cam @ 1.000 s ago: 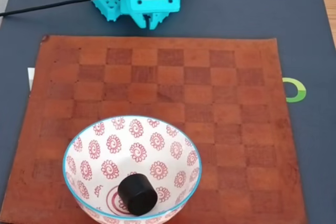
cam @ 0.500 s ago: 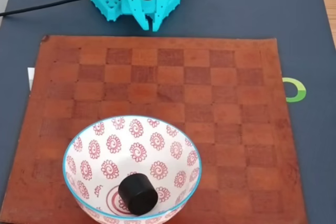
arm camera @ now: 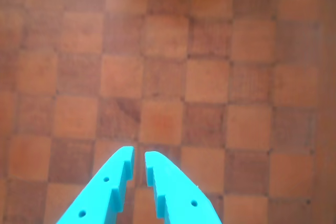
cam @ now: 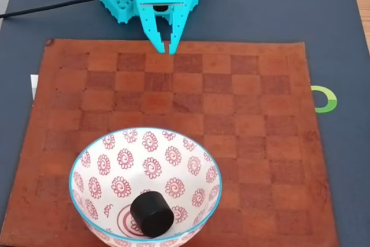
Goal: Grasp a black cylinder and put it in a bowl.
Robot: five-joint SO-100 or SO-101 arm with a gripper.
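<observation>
Since the black cylinder (cam: 152, 215) already sits inside the bowl (cam: 87, 155), resting on its red-ringed bottom at the near edge of the fixed view, the placing looks done and what remains is probably to leave it undisturbed. Beyond the bowl, the brown checkered mat (cam: 248, 120) lies bare and flat, offering wide open room on all sides. Farthest off, at the mat's back edge, the turquoise gripper (cam: 166, 49) hangs empty, its fingertips pressed nearly together with just a sliver between them in the wrist view (arm camera: 139, 156). Any further move is best kept high and well apart from the bowl's rim.
</observation>
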